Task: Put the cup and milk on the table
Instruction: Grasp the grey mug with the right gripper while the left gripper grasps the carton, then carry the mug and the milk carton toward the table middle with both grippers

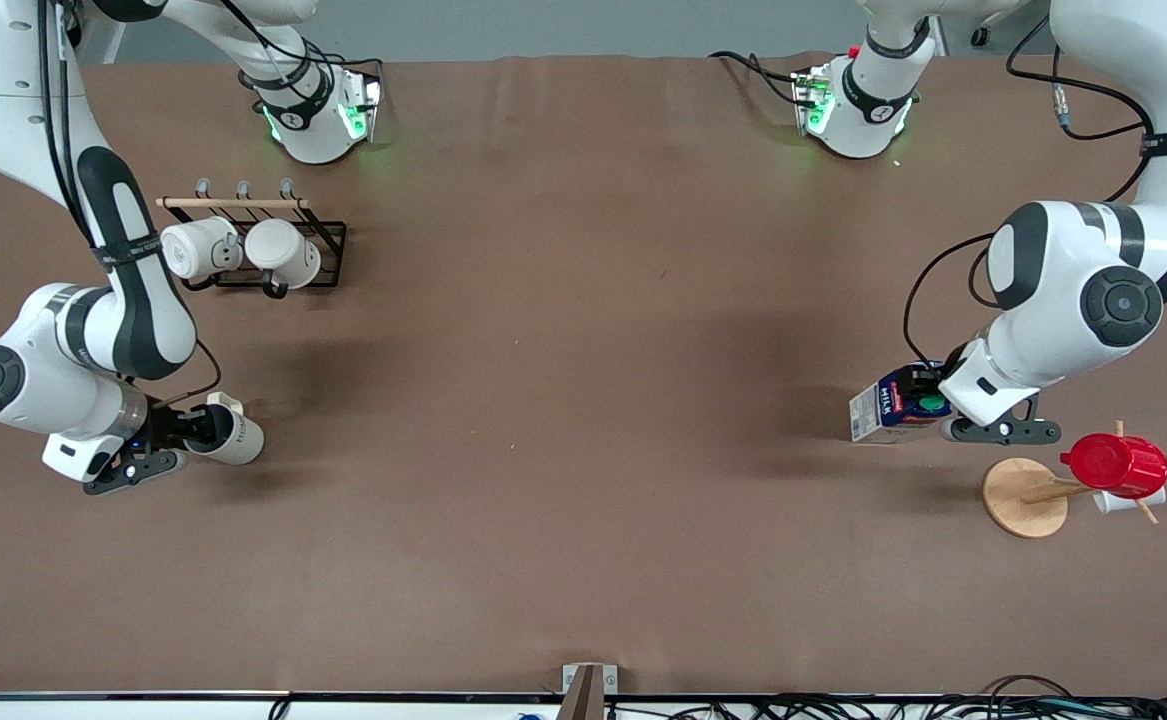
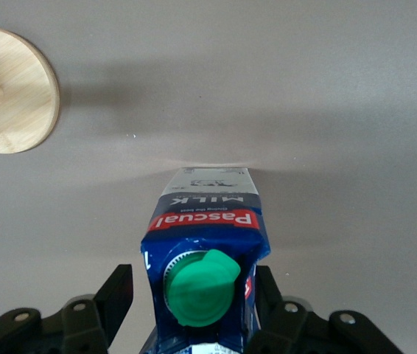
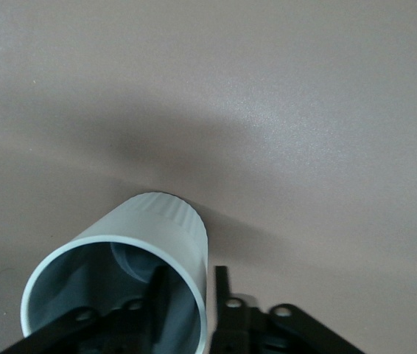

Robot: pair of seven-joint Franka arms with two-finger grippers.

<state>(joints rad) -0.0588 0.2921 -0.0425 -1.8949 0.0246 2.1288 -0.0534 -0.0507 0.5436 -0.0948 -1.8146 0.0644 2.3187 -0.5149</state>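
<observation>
The cream-beige cup (image 1: 233, 432) stands on the brown table (image 1: 583, 400) at the right arm's end, near the front camera. My right gripper (image 1: 205, 425) is at its rim; in the right wrist view one finger is inside the cup (image 3: 149, 236) and one outside, both apart from the wall, so the gripper (image 3: 190, 284) is open. The blue and white milk (image 1: 888, 405) carton stands on the table at the left arm's end. My left gripper (image 1: 918, 400) straddles its top; in the left wrist view the milk (image 2: 208, 221) sits between the fingers of the gripper (image 2: 194, 287), with a gap on one side.
A black wire rack (image 1: 328, 235) with two whiter mugs (image 1: 243, 250) stands farther from the front camera than the cup. A wooden mug tree (image 1: 1018, 497) with a red cup (image 1: 1115, 464) stands beside the milk, slightly nearer the camera; its round base shows in the left wrist view (image 2: 9, 88).
</observation>
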